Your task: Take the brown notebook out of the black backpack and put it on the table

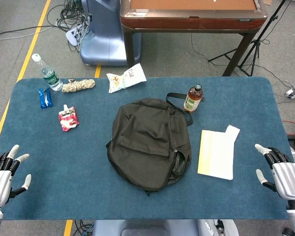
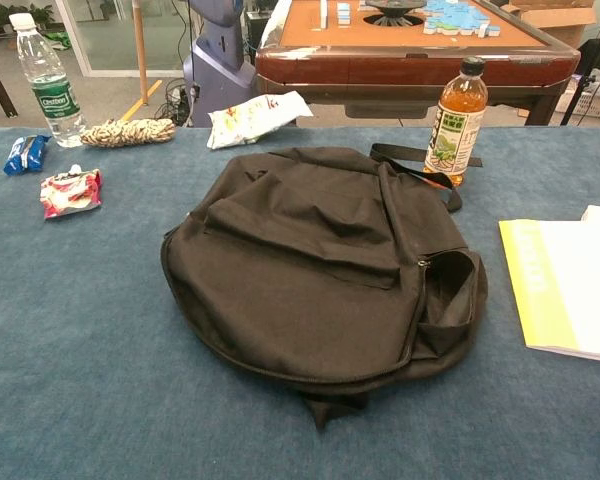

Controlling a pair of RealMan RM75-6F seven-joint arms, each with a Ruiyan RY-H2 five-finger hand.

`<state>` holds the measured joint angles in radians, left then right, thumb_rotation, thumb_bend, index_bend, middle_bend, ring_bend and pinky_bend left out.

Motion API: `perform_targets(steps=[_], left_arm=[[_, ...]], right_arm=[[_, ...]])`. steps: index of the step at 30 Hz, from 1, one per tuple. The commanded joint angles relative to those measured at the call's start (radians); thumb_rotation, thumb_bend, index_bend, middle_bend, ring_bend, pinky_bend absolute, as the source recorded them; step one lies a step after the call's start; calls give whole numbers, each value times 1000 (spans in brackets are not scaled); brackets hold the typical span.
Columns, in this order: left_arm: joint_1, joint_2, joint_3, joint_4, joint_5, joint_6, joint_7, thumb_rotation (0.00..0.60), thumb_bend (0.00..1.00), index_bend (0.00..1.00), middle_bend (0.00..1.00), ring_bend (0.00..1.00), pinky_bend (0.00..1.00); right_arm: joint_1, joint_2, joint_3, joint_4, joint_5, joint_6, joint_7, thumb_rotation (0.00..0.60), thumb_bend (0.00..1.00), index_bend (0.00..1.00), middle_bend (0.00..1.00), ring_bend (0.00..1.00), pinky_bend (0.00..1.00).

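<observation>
The black backpack [image 1: 148, 142] lies flat in the middle of the blue table [image 1: 49, 162], zipped, with its strap toward the back right. In the chest view the black backpack [image 2: 315, 260] fills the centre. No brown notebook shows; whatever is inside the backpack is hidden. My left hand [image 1: 4, 174] hovers over the table's front left corner with fingers apart and nothing in it. My right hand [image 1: 281, 173] hovers over the front right edge, fingers also spread and empty. Both hands are well away from the backpack and appear only in the head view.
A yellow-white booklet [image 1: 217, 152] lies right of the backpack, a tea bottle [image 1: 192, 98] behind it. At the back left are a water bottle [image 1: 47, 73], a coiled rope [image 1: 78, 85], a blue packet [image 1: 44, 97], a red pouch [image 1: 68, 118] and a snack bag [image 1: 126, 77].
</observation>
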<state>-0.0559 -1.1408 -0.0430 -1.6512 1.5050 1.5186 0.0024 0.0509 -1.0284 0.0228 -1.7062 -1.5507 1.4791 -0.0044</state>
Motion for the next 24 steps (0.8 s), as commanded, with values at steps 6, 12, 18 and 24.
perform_targets(steps=[6,12,18,24], left_arm=[[-15,-6,3,14,11,-21,-11,600,389,209,7,38,29],[-75,-16,3,49,61,-81,-55,600,389,209,7,38,28],[-179,-30,-1,96,101,-207,-149,600,387,206,7,37,28],[-293,-97,-3,203,166,-298,-195,600,345,187,7,36,29]], right_arm=[[8,24,15,-25,-5,10,3,600,402,162,248,162,312],[23,86,53,-90,3,28,-38,600,402,162,239,162,312],[27,126,60,-154,3,29,-68,600,402,162,231,161,312],[25,140,58,-186,7,26,-84,600,402,162,230,161,312]])
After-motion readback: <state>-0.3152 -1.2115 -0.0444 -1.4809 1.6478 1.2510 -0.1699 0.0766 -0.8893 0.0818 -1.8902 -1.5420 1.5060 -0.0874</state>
